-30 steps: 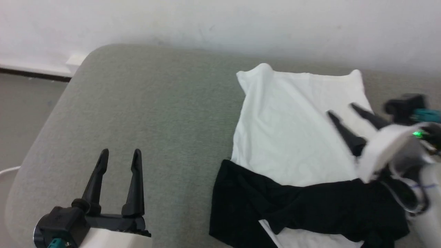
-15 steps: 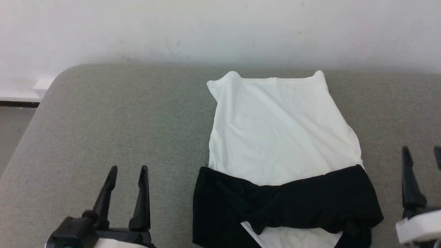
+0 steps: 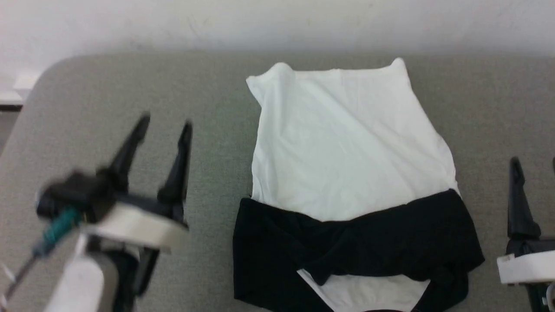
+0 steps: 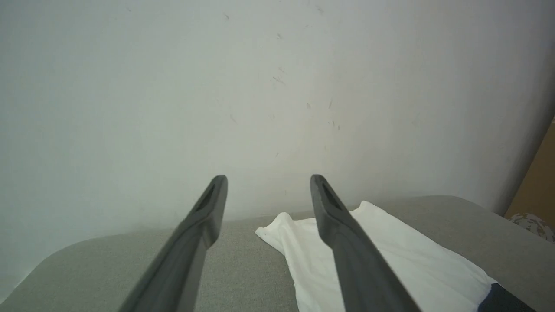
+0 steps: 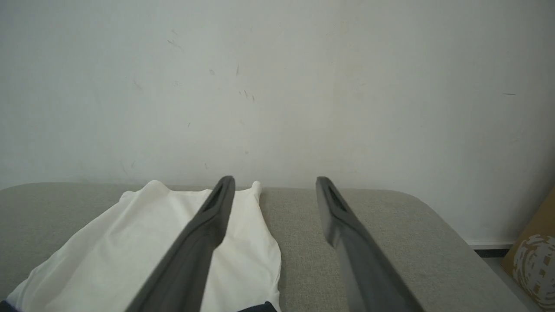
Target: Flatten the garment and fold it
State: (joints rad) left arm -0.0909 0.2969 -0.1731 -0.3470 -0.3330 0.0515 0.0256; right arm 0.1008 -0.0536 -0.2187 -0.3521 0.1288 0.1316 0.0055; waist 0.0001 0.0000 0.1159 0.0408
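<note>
Head view shows your left gripper (image 3: 166,121) with its fingers spread wide and nothing between them. It is blurred and sits higher over the bare grey cushion (image 3: 108,86) than half a second ago, more than the camera's own small shift accounts for. Your right gripper (image 3: 534,161) is likewise spread and empty, with one finger cut by the frame edge. A second ago it reached over the white panel; now it stands just off the garment (image 3: 347,151), to its right. The garment lies flat on the cushion as before, with its white body running toward the wall (image 3: 277,21). Its black sleeves are folded across the near end, and a white strip shows beneath them. Your left wrist view has the far white corner just beyond the right finger, and your right wrist view has the hem behind the left finger. To the garment's left you have a broad stretch of bare cushion out to the rounded corner. To its right the strip is narrower, and a cardboard box (image 5: 533,255) stands past the cushion's end.
</note>
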